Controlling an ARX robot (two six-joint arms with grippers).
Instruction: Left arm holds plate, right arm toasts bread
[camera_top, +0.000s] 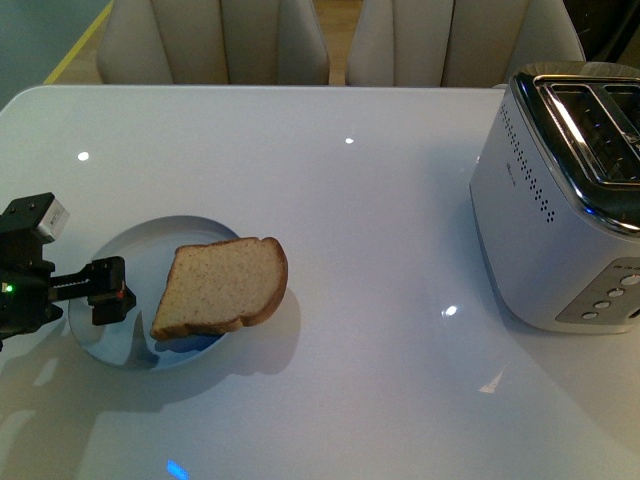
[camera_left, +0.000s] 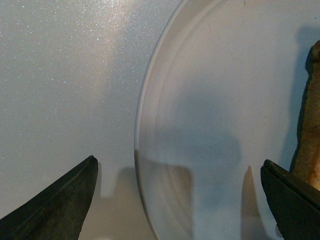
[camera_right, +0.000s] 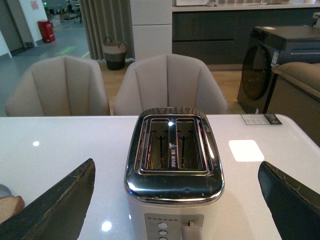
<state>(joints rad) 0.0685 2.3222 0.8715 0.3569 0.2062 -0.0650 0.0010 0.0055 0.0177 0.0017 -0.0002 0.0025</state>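
Setting: a mock home dining and kitchen corner inside a larger hall. A glossy white table (camera_top: 330, 200) carries a silver two-slot toaster (camera_right: 174, 165), with beige padded chairs (camera_right: 170, 82) behind it. Beyond are dark cabinets (camera_right: 210, 30), a dark front-loading machine (camera_right: 257, 72), a woven basket (camera_right: 115, 52) and a grey curtain (camera_right: 102, 20). A red bin (camera_right: 46, 31) stands on open floor far back.

The big, shiny white table (camera_top: 340, 230) has a few things on it. A round, pale blue plate (camera_top: 115, 265) sits near the left side. A silver toaster (camera_top: 545, 230) stands on the right side, well apart from the plate.
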